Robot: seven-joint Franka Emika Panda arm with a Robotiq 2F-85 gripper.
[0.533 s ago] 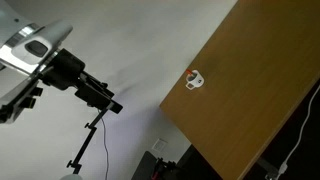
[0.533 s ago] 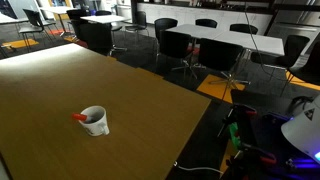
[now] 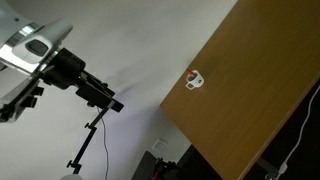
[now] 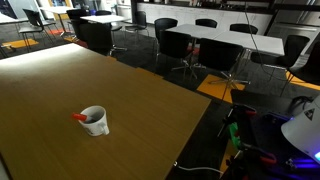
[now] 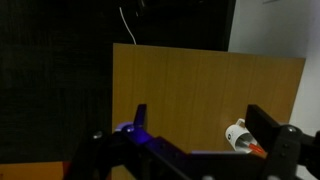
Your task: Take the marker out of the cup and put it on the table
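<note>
The small white cup (image 4: 95, 122) stands on the light-brown wooden table (image 4: 60, 80), near one edge. The marker (image 4: 80, 118) leans inside it, its orange-red end poking over the rim. Both also show in an exterior view, the cup (image 3: 196, 81) with the marker (image 3: 191, 73) on the table (image 3: 250, 100). In the wrist view my gripper (image 5: 200, 128) is open and empty, its two dark fingers spread wide. It is off the table's edge, well short of the cup (image 5: 237, 134) and marker (image 5: 257, 150). The black gripper (image 3: 108, 100) hangs in the air beside the table.
A tripod stand (image 3: 88, 142) stands below the arm. Black chairs (image 4: 185, 45) and other tables (image 4: 235, 35) fill the room beyond. Cables and gear (image 4: 240, 140) lie on the floor by the table's edge. The robot's white body (image 4: 303, 128) is at the lower corner.
</note>
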